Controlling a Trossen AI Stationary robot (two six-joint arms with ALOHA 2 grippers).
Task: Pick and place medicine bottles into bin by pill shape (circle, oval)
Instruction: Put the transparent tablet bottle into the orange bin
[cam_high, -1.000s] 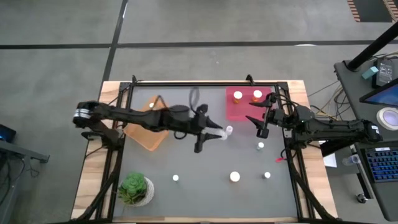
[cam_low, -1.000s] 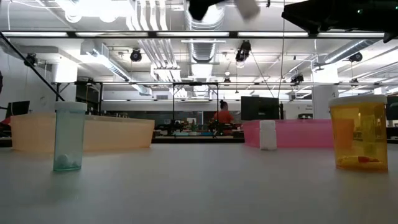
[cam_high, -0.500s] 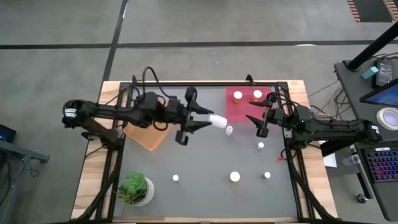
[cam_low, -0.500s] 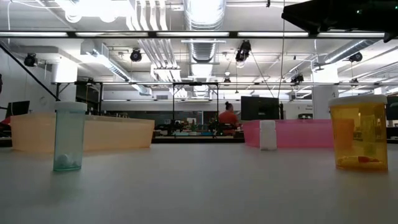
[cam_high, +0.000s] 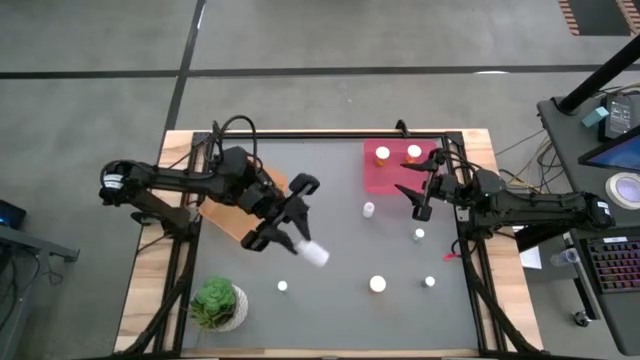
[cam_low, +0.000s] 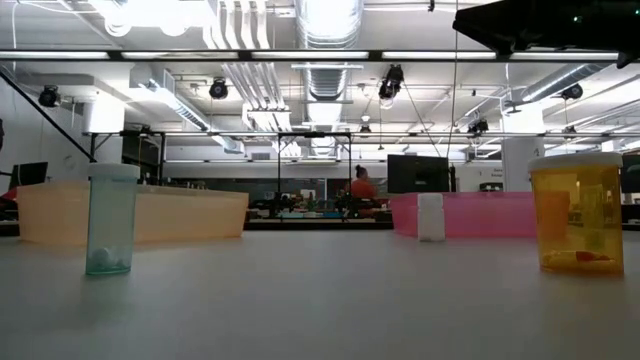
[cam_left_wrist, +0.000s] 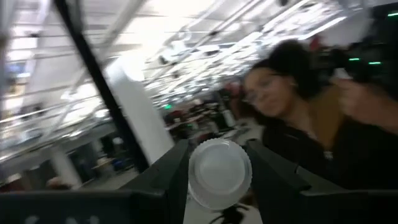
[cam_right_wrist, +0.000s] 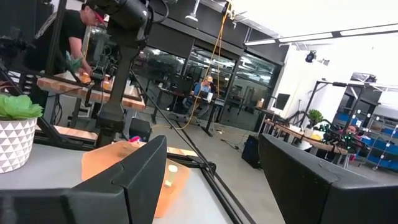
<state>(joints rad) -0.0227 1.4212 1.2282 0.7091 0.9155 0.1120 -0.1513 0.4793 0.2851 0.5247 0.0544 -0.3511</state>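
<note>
Above the grey table (cam_high: 340, 240), the left gripper (cam_high: 292, 232) clamps a white bottle (cam_high: 313, 252) between its fingers, near the orange bin (cam_high: 232, 222), while the right gripper (cam_high: 418, 196) waits, jaws spread wide, beside the pink bin (cam_high: 385, 172).
</note>
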